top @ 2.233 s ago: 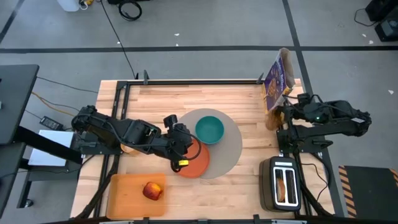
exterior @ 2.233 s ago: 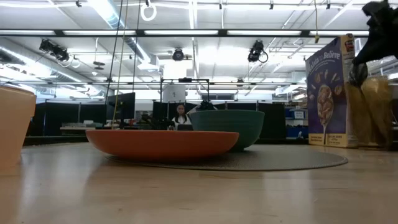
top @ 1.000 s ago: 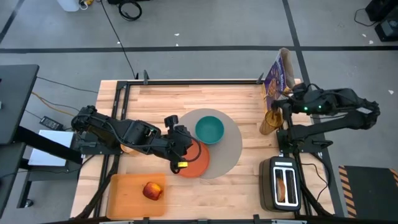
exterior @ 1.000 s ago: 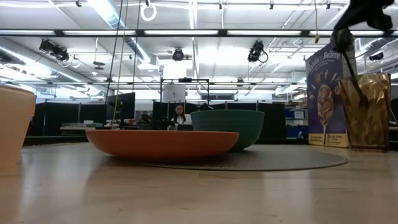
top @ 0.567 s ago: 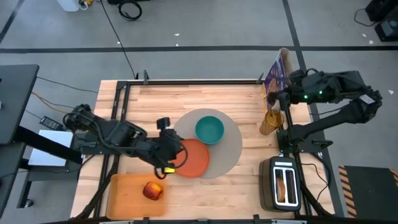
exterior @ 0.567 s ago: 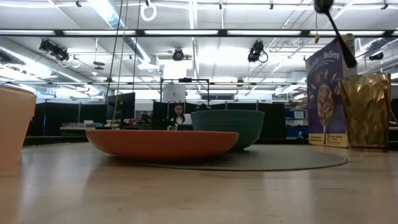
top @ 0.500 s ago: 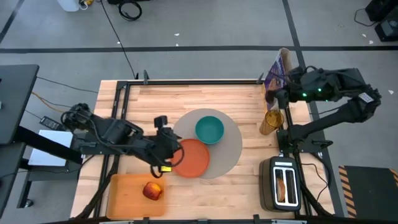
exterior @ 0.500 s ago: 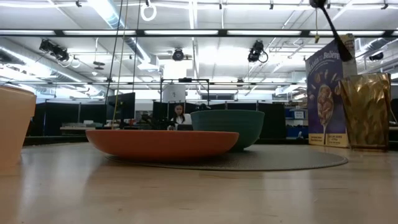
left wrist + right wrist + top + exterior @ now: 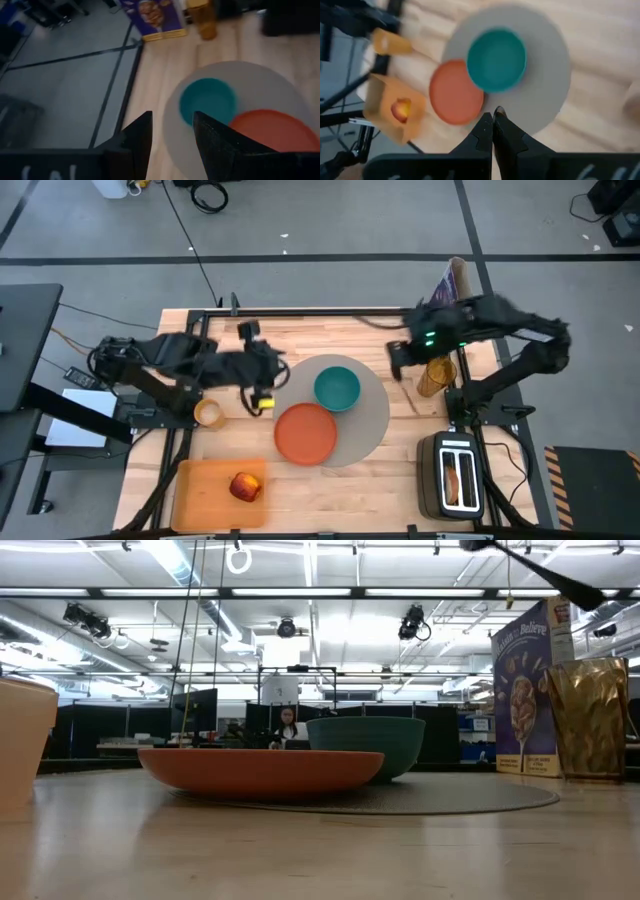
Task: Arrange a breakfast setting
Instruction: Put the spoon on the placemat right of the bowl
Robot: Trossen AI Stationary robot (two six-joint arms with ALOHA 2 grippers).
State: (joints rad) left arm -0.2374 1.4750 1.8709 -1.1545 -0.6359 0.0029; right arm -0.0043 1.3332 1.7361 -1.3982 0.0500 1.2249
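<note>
The metal spoon is up in the air above the counter. In the low view it looks like a dark stick. It is tilted. Its long side runs from a high end at the top edge of that view down to a low end by the top of the cereal box. The right claw holds it. Its 2 fingers are squeezed tight together, and a small shiny bit shows at their tips in the right wrist view. This claw hangs over the edge of the grey placemat, near the shiny gold cup.

The placemat is round and lies in the middle of the counter. The teal bowl and the orange plate sit on it, touching side by side. Part of the plate pokes out over the mat's edge.

The left claw is in the air beside the mat. Its 2 fingers are spread apart with nothing between them.

The small yellow cup stands on the bare wood, away from the mat. The red apple lies on the orange tray at the counter's near edge. The toaster stands in the other near corner.
</note>
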